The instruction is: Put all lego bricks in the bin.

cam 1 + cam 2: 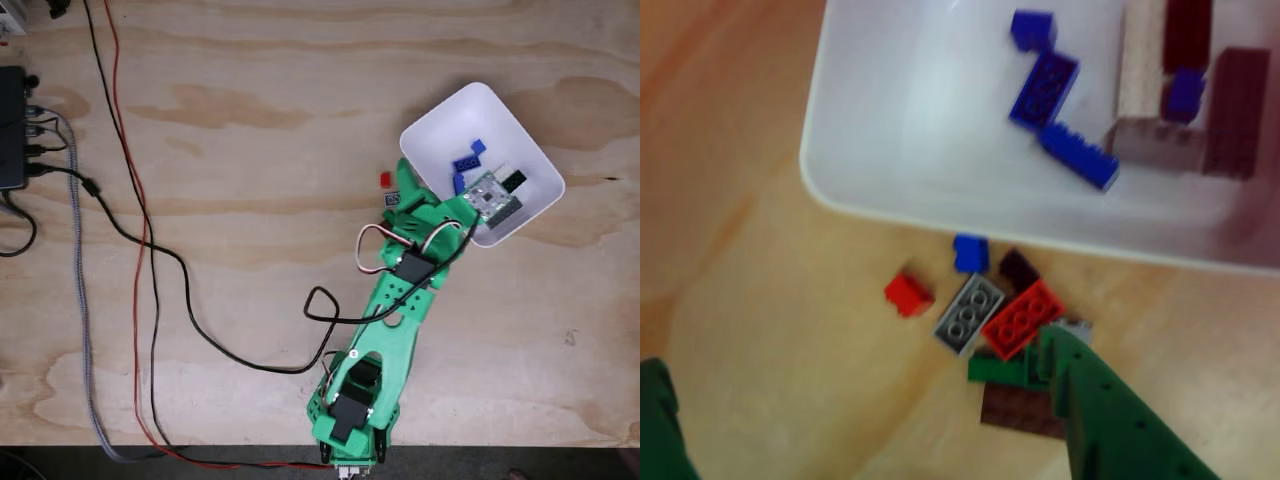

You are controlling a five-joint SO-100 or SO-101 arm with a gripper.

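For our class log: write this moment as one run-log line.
bin: some bricks inside | table: bricks left beside bin | gripper: above table bricks, state unclear

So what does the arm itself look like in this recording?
The arm is bright green printed plastic with black servo blocks at the joints. White, red and black wires loop beside it, a small green circuit board rides near the wrist, and one green finger has small holes.

cables (140,225), perhaps a black box (12,128)

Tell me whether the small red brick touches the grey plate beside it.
Apart. The other view shows bare wood between the small red brick and the grey plate, outside the bin.
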